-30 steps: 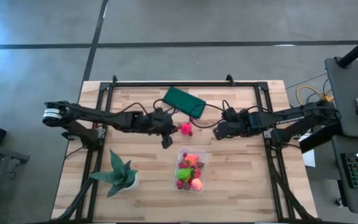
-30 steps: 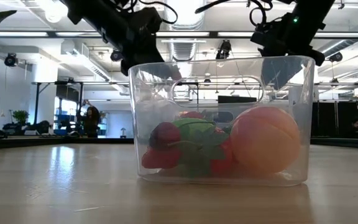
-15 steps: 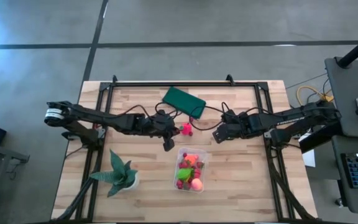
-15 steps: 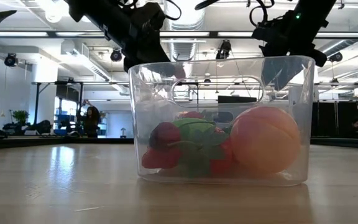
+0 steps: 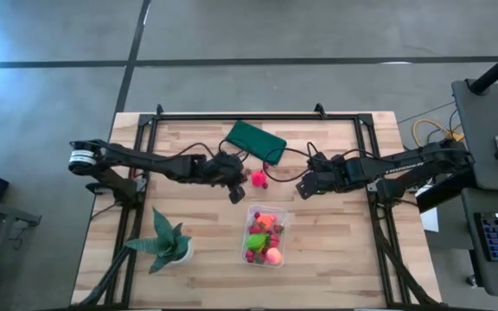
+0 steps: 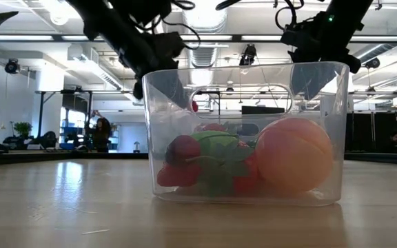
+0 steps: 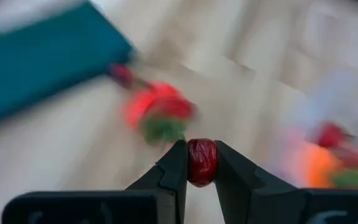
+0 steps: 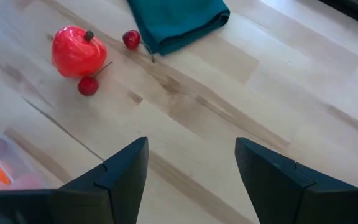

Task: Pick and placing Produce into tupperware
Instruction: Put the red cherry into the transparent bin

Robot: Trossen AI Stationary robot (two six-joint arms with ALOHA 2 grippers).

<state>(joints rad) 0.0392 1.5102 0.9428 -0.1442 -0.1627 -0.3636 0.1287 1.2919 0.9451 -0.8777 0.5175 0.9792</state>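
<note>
A dark red berry (image 7: 201, 162) sits pinched in the left claw (image 5: 237, 193), which has drifted right since a second ago, now up and left of the tupperware (image 5: 266, 235) (low centre of the high view, produce inside). The right claw (image 5: 304, 186), fingers spread, hangs unmoved over the tabletop (image 5: 335, 250).

Dark red berry (image 7: 201, 162) sits between the black fingers of the left gripper (image 7: 201, 163). Beside the dark green cloth (image 8: 178, 20): a bright red-pink fruit (image 8: 74, 50) with dark stem, and two small dark red berries (image 8: 131, 39). Clear tupperware (image 6: 243, 131), near the cloth, holds a peach-orange ball (image 6: 293, 154), a lime-green piece (image 6: 219, 155), red pieces. Table (image 5: 335, 242) is pale wood with grain stripes. Plant (image 5: 164, 239) is green in a white pot. Right gripper (image 8: 191, 168) is dark teal-black.
</note>
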